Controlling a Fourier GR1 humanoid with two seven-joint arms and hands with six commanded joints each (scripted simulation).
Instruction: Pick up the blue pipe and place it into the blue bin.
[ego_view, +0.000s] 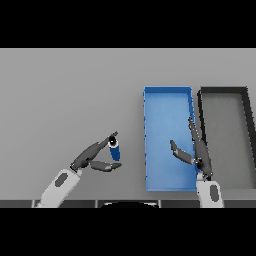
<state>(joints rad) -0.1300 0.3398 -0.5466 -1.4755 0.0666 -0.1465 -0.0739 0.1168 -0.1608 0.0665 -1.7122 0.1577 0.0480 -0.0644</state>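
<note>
While the left hand (93, 157) is open around the blue pipe (115, 149) on the grey bench (65, 100), the right hand (195, 150) hangs open over the blue bin (167, 95), beside a black bin (223, 91).

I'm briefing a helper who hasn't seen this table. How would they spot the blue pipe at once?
Start at the blue bin right of centre, then look to its left. The blue pipe, a short dark-blue cylinder, stands between the open fingers of the left hand; nothing else there is blue.
</note>
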